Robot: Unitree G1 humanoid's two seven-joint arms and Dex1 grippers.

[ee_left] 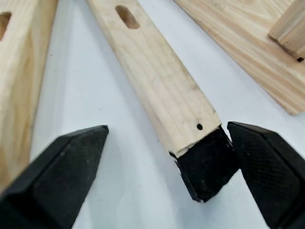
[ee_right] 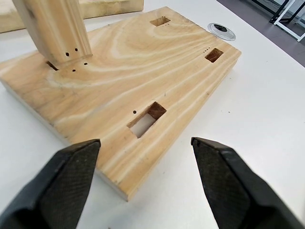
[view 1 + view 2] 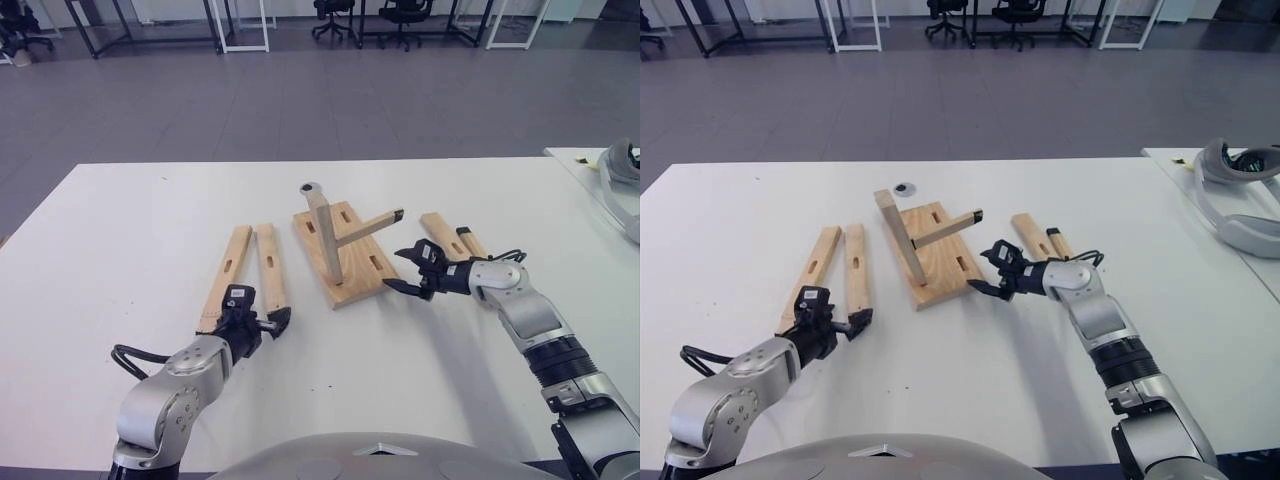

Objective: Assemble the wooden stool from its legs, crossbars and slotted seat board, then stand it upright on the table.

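Note:
The slotted seat board (image 3: pixel 350 268) lies flat mid-table, with one leg (image 3: pixel 324 236) standing in a slot and a crossbar (image 3: pixel 366 227) jutting from it to the right. Two loose legs (image 3: pixel 228 272) (image 3: pixel 269 262) lie side by side to its left. My left gripper (image 1: pixel 167 167) is open, straddling the black-capped end (image 1: pixel 206 161) of the nearer loose leg. My right gripper (image 3: pixel 398 271) is open just off the board's right edge, facing a slot (image 2: pixel 146 118). Two more wooden pieces (image 3: pixel 443 235) lie behind the right wrist.
A round cable grommet (image 3: pixel 311 187) sits in the table behind the board. A headset (image 3: pixel 1238 172) rests on the neighbouring table at the far right. Bare white tabletop stretches along the front and at the far left.

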